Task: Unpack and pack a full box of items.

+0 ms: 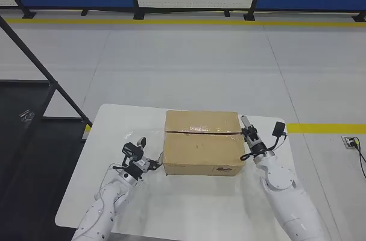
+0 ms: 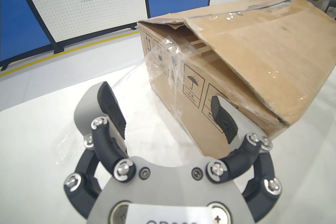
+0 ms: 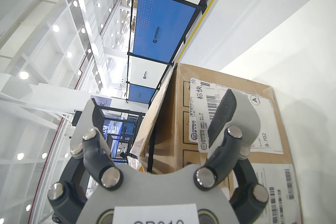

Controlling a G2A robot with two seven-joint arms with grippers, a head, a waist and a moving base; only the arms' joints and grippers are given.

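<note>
1. At the middle of the white desk (image 1: 189, 208) sits the cardboard box (image 1: 202, 144), upright, its top flaps folded down but not sealed; the near flap (image 2: 262, 51) is lifted a little at the left corner, showing a dark gap beneath.
2. Left end effector (image 2: 160, 92): spread and empty, low over the desk just beside the box's left end, one pad in front of the printed side wall.
3. Right end effector (image 3: 162, 100): spread and empty, at the box's right end near the top edge; one pad lies in front of the shipping label (image 3: 202, 93), and the flap's edge appears to run between the two pads.
4. Handling, as a judgement: a full box is likely heavy, so it should stay on the desk rather than be lifted by a flap; the walls look stiff, the flaps thinner, creased and apt to bend or tear.
5. Loose clear tape (image 2: 168, 62) hangs off the left end; it looks slick and would give no purchase.
6. Best hold: the free edge of a raised flap, pinched near a corner; the left-corner gap offers a way in.
</note>
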